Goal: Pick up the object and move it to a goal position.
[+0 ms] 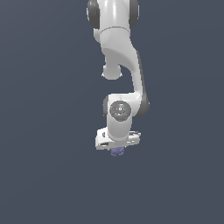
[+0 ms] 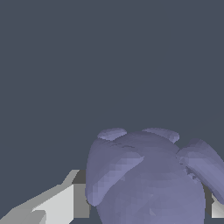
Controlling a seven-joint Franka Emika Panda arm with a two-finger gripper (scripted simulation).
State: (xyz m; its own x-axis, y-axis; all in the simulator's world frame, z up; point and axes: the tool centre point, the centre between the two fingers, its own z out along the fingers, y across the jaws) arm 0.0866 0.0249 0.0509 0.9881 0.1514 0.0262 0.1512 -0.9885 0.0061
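End effector (image 1: pixel 117 150) has its fingers (image 2: pixel 61 203) closed on the object (image 1: pixel 117 152); keep the squeeze steady and move slowly, since the knobby lump could twist free.

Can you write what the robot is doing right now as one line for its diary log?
arm: Panda | gripper: down over purple lump | jaws: either side of lump | contact: unclear | surface: plain dark grey

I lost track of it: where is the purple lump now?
In the exterior view, the purple lump sits just below centre, directly under the white gripper, between its fingers.
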